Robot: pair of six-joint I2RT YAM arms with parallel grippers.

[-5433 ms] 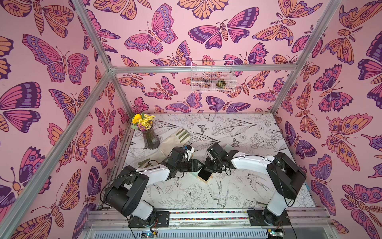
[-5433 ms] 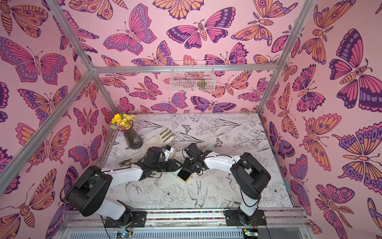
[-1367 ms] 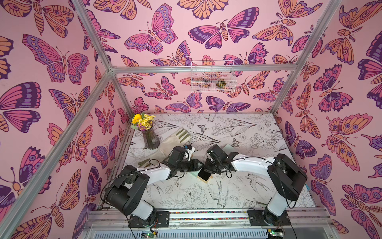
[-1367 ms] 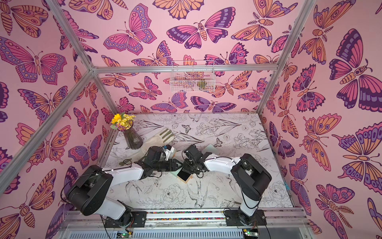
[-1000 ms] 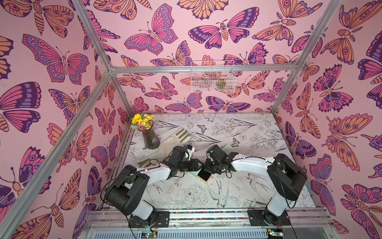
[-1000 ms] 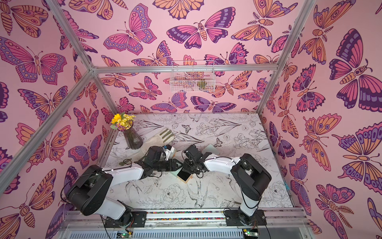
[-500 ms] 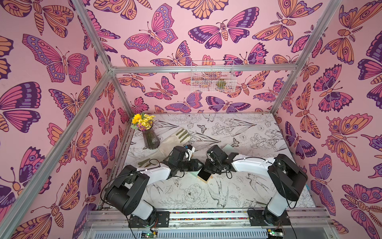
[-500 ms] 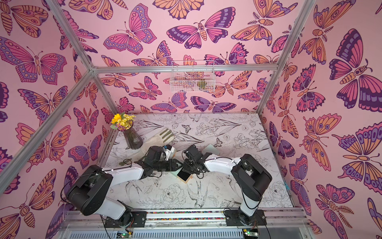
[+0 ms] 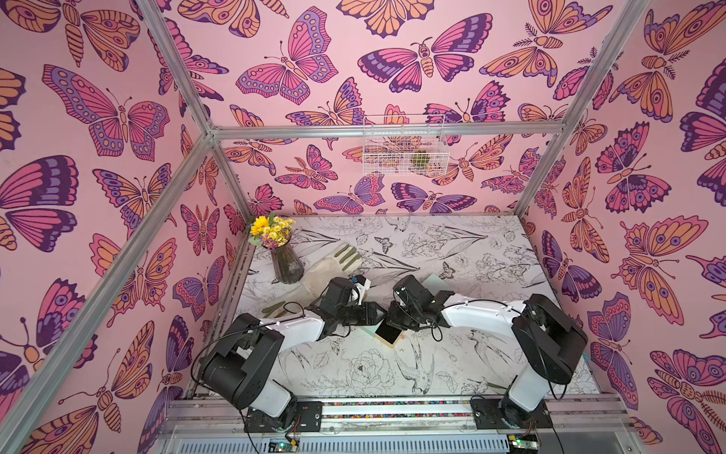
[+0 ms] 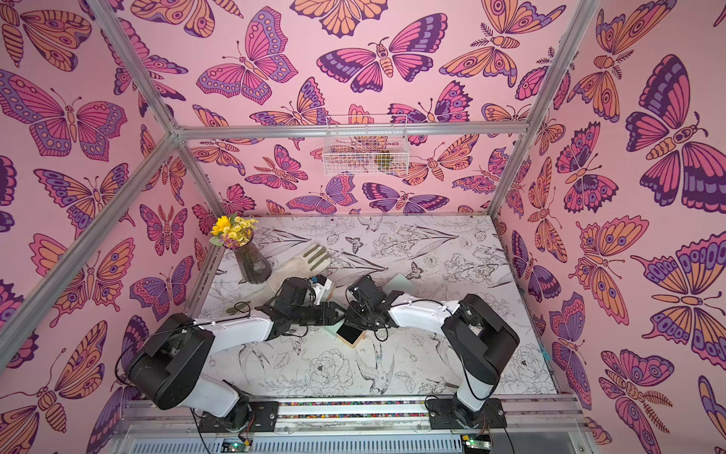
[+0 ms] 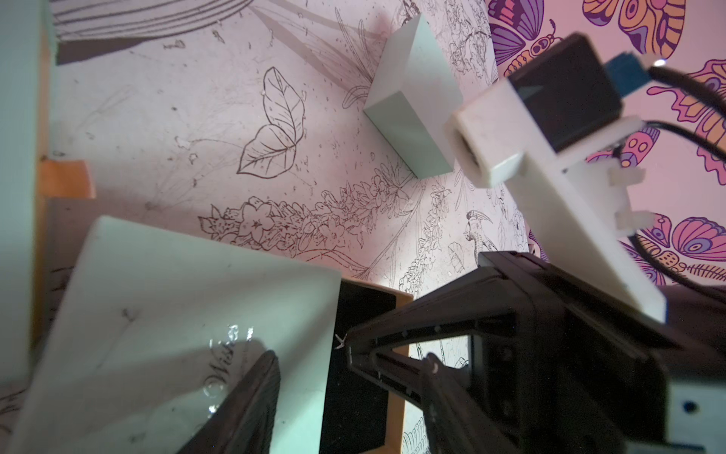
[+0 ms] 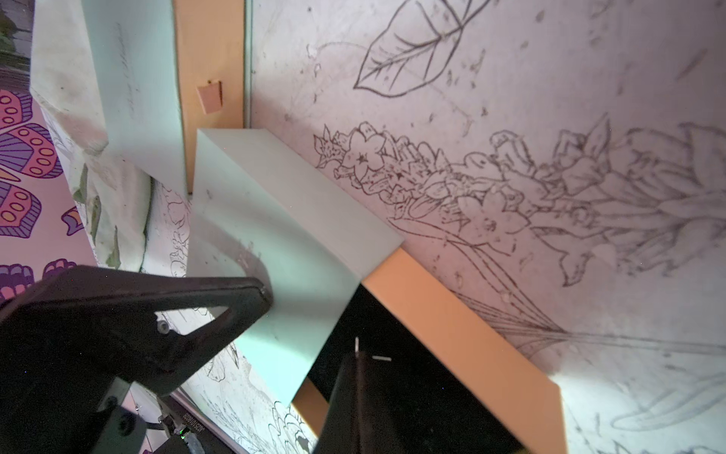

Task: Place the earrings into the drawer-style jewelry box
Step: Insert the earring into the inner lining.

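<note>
In both top views the two arms reach over the flower-printed table [image 9: 471,353] and meet near its middle. There the jewelry box [image 9: 388,335] lies with its black-lined drawer [image 10: 349,333] pulled out. The left jaws and right jaws sit just above it, too small here to read. A vase of yellow flowers [image 9: 286,261] and a pale glove [image 9: 328,265] are near the far left corner. A second mint box [image 9: 435,281] sits just behind the right arm, and a wire basket [image 9: 404,149] hangs on the back wall. In the left wrist view one finger [image 11: 247,408] of the left jaws lies against the box's mint sleeve. The other finger is hidden, so I cannot tell whether they clamp the box. The right jaws are pressed together with a tiny pale earring [image 11: 340,342] pinched at their tip, over the open drawer. In the right wrist view the earring pokes from that closed tip above the black lining, the wooden drawer rim beside it, while the left finger touches the sleeve.
</note>
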